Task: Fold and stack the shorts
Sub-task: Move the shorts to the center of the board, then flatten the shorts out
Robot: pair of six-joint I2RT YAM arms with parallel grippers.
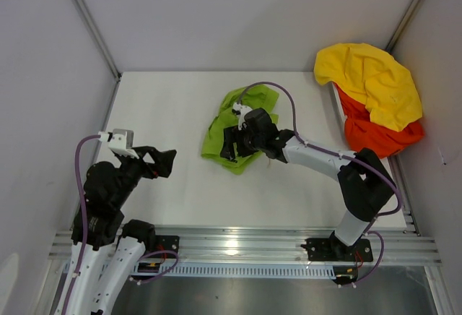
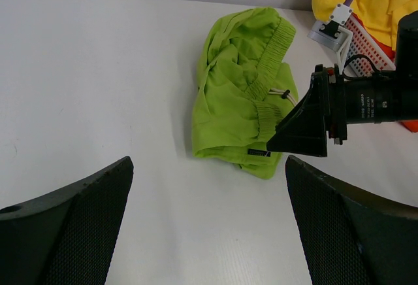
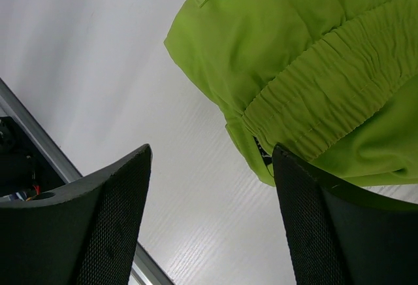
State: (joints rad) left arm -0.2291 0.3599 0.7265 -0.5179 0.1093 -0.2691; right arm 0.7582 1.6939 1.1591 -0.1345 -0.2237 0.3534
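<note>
While the left arm's black two-finger gripper (image 1: 166,162) hangs wide open over the white table (image 1: 166,105), the crumpled lime-green cloth shorts (image 1: 219,133) lie mid-table under the right arm's black gripper (image 1: 232,144), whose jaws stand apart and pinch nothing. The shorts look light and limp, so the thicker gathered elastic waistband (image 3: 326,102) seems the surest hold. The orange-red cloth shorts (image 1: 375,138) lie at the far right edge beneath a yellow cloth (image 1: 372,76).

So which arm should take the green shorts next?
Right. Its claw hovers at the lime-green shorts, jaws apart by their edge. The left claw hangs open over the table, well short of the cloth.
</note>
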